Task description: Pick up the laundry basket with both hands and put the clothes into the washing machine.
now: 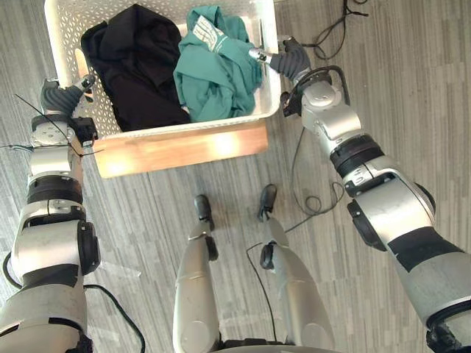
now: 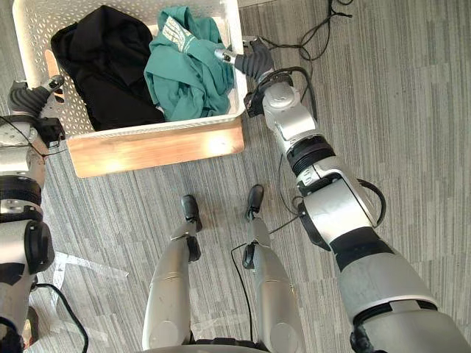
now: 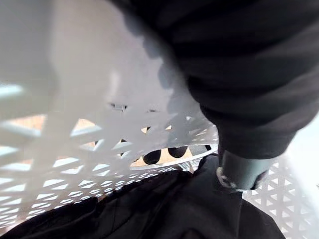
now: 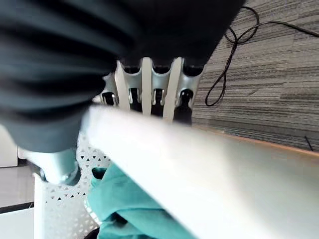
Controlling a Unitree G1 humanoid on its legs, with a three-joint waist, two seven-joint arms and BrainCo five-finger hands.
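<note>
A white lattice laundry basket [image 1: 184, 126] stands on a low wooden stand [image 1: 176, 151] in front of me. In it lie a black garment [image 1: 136, 66] on the left and a teal garment [image 1: 217, 70] on the right. My left hand [image 1: 62, 94] grips the basket's left rim: its thumb [image 3: 241, 172] is inside over the black garment [image 3: 164, 209], and its fingertips [image 3: 159, 155] show through the lattice wall [image 3: 75, 149]. My right hand [image 1: 291, 59] holds the right rim [image 4: 199, 169], fingers [image 4: 149, 84] curled over it, thumb [image 4: 60, 164] inside near the teal garment [image 4: 129, 209].
The wooden stand juts out a little beyond the basket's near wall. Grey striped carpet [image 1: 383, 88] surrounds it on all sides, with open floor to the right of the basket.
</note>
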